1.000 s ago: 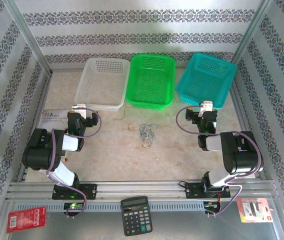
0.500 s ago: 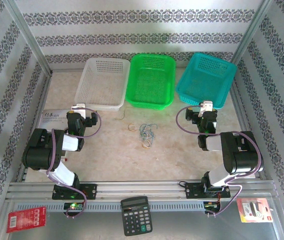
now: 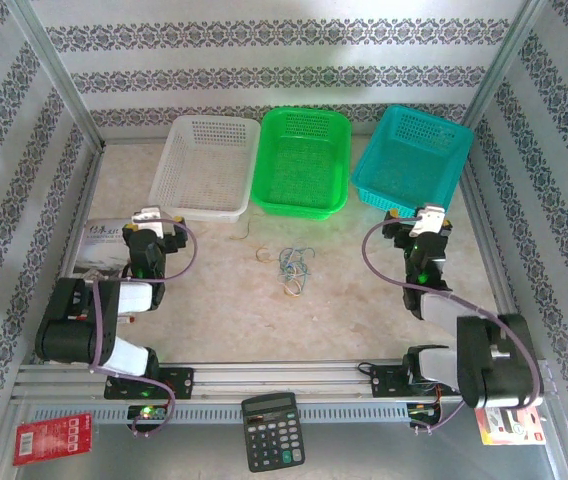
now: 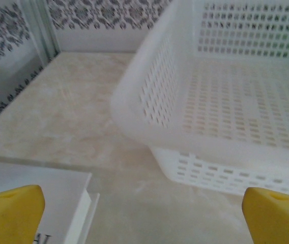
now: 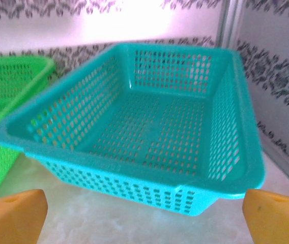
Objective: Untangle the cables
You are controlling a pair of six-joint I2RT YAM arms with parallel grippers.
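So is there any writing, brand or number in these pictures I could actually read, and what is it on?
Nothing here reads clearly enough to quote.
White booklet on the left: dark print, too small; the left wrist view shows only a cut-off stroke at its edge.
Calculator: key and display markings too small.
Red packet, near left corner: print blurred.
Red and white packet, near right corner: print blurred.
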